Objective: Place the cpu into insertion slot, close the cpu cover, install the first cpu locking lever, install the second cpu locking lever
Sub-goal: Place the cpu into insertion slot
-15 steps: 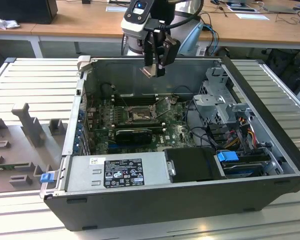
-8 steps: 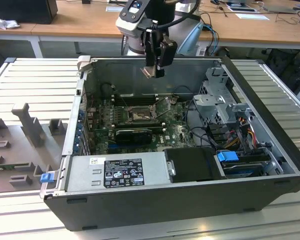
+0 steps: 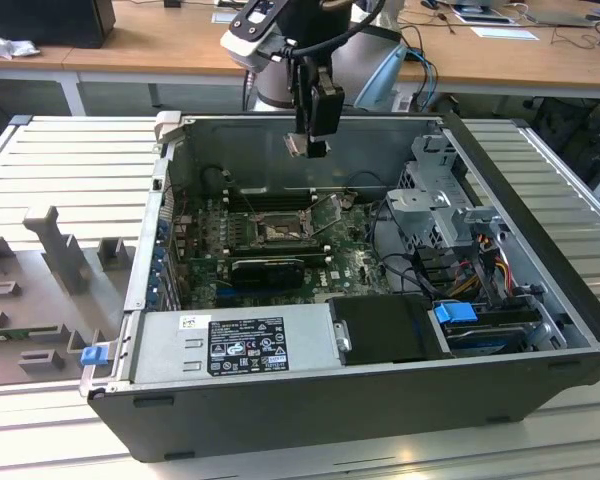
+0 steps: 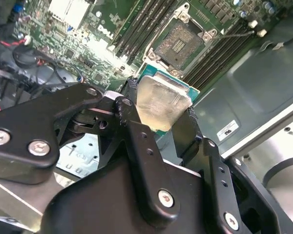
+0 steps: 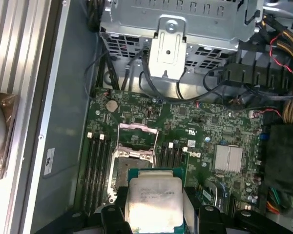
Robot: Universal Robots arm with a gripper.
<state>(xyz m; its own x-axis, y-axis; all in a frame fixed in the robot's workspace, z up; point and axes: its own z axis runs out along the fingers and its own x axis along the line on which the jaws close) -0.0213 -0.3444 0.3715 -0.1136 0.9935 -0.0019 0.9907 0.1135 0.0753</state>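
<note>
Exterior view: the end effector (image 3: 313,148) hangs inside the open-sided computer case (image 3: 380,400), up near the rim of its far wall and well above the motherboard (image 3: 350,265).
End effector: its two black fingers (image 4: 136,136) are pinched in on opposite edges of the cpu (image 4: 158,105) and hold nothing else.
Cpu: it is carried in the air, apart from the board. Its pale metal top faces both wrist cameras, with a green border around it (image 5: 154,200).
Insertion slot: it sits bare on the motherboard between rows of memory slots (image 4: 179,44). In the first wrist view the held chip hides its near part (image 5: 124,170).
Cpu cover: the thin frame (image 5: 137,127) is swung open off the slot, on the side toward the metal drive cage (image 5: 168,44).
Lever: a thin wire rod (image 4: 234,34) reaches out from a corner of the slot.
Case: it lies on its side on the ribbed metal counter (image 3: 60,160).
</note>
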